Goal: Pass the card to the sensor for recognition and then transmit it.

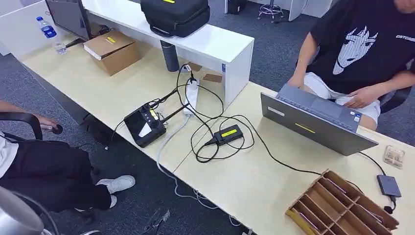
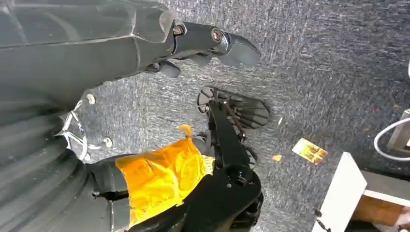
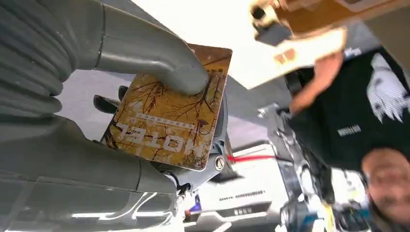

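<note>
My right hand (image 3: pixel 145 58) holds a gold-brown card (image 3: pixel 167 116) printed with "HOTEL"; the thumb presses on its face and darker fingers lie behind it. On the table in the head view, a black device with a small screen (image 1: pixel 145 126) stands at the near edge. A small black box with a yellow label (image 1: pixel 228 133) is cabled beside it. My left hand (image 2: pixel 212 43) hangs over the carpet with nothing in it, thumb stretched out.
A person in a black T-shirt (image 1: pixel 364 44) sits behind a grey laptop (image 1: pixel 313 122). A wooden slotted card rack (image 1: pixel 342 205) stands at the near right corner. Cables loop across the table (image 1: pixel 254 181). Another person sits at the left (image 1: pixel 44 166). A yellow card (image 2: pixel 309 151) lies on the carpet.
</note>
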